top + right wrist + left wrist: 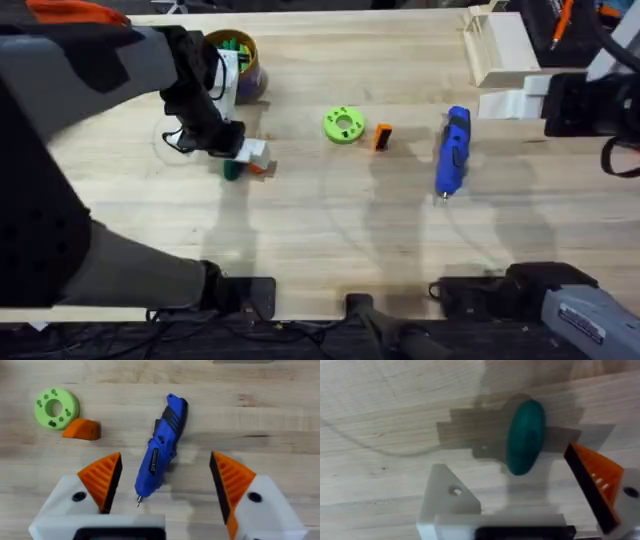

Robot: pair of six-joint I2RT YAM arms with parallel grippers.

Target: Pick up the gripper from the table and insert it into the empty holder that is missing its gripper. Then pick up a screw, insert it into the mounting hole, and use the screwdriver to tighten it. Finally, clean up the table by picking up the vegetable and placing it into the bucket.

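Hovering over the table, your left gripper (530,505) stands open around the vegetable (525,436); one finger lacks its orange tip. Your right gripper (162,487) hangs open above the screwdriver (161,450), near the loose orange tip (82,430).

A pale, wood-grained worktop (330,215) fills the scene under soft light — faint shadows lie across its planks, with a dark strip beyond its far edge.
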